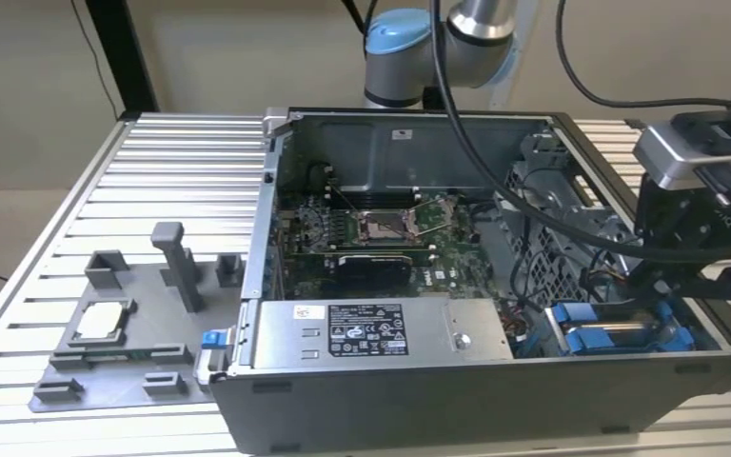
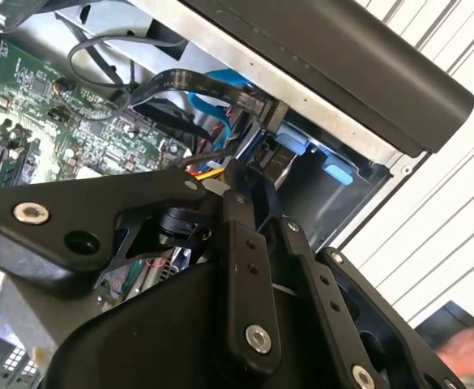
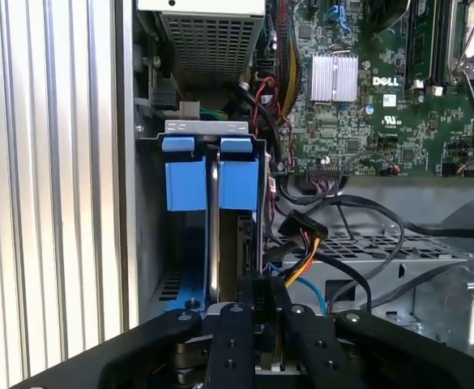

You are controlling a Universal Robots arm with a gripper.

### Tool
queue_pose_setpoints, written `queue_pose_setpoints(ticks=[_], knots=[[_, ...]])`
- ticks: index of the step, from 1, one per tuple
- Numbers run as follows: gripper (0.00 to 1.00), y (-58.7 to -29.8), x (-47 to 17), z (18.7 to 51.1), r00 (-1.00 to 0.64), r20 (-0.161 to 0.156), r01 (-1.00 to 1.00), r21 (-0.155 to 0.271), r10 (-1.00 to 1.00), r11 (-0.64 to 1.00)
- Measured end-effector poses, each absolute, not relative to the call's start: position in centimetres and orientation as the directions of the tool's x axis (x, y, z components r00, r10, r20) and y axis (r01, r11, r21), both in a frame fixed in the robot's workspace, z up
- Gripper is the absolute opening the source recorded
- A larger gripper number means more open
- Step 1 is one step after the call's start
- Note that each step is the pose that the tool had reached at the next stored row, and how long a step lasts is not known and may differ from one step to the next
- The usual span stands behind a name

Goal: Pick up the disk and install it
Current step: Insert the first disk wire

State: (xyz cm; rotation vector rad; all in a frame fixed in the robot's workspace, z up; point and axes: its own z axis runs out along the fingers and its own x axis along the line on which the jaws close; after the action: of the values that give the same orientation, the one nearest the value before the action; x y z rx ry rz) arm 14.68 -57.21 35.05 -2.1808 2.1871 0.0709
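One gripper [image 1: 668, 290], black and carried on the arm, hangs low over the corner of the open computer case [image 1: 467, 405] at the exterior view's right, reaching down into the drive bay. It is closed, but I cannot tell whether it is clamped on anything, because its own linkage covers the end of it in both wrist views. In the first wrist view the gripper [image 3: 261, 285] sits directly at the bay's mouth, just beside the disk [image 3: 213, 235]. The disk stands on edge inside the bay, and its thin silver rim shows between the two halves of its blue frame [image 3: 238, 185]. In the exterior view the disk [image 1: 622, 335] lies in that same corner bay, close under the gripper. A bundle of cables [image 3: 309, 243] runs beside the bay towards the green motherboard [image 3: 382, 105]. A grey box with a black-and-white label [image 1: 365, 328] fills the case's near side. The case rests on a slatted table [image 1: 163, 181], with a grey fixture tray [image 1: 111, 367] at the exterior view's left.
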Motion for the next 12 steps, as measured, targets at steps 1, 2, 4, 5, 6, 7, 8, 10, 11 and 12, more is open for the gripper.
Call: queue_pose_setpoints(ticks=[1,2,4,5,6,7,8,10,11,12], knots=[[0.00,-57.22,14.79,35.00,-0.003,-0.069,-1.000,0.002,-0.998,0.003],[0.00,-57.23,14.88,34.95,-0.004,-0.069,-1.000,0.009,-0.998,0.003],[0.00,-57.23,15.05,34.83,-0.004,-0.069,-1.000,0.021,-0.998,0.003],[0.00,-57.23,15.13,34.78,-0.005,-0.069,-1.000,0.025,-0.998,0.003],[0.00,-57.23,15.19,34.76,-0.005,-0.069,-1.000,0.026,-0.998,0.003],[0.00,-57.23,15.21,34.77,-0.005,-0.069,-1.000,0.026,-0.998,0.003],[0.00,-57.23,15.22,34.76,-0.005,-0.069,-1.000,0.026,-0.998,0.003],[0.00,-57.25,15.25,34.73,-0.005,-0.069,-1.000,0.026,-0.998,0.003],[0.00,-57.27,15.27,34.71,-0.005,-0.069,-1.000,0.026,-0.998,0.003],[0.00,-57.30,15.31,34.69,-0.005,-0.069,-1.000,0.026,-0.998,0.003]])
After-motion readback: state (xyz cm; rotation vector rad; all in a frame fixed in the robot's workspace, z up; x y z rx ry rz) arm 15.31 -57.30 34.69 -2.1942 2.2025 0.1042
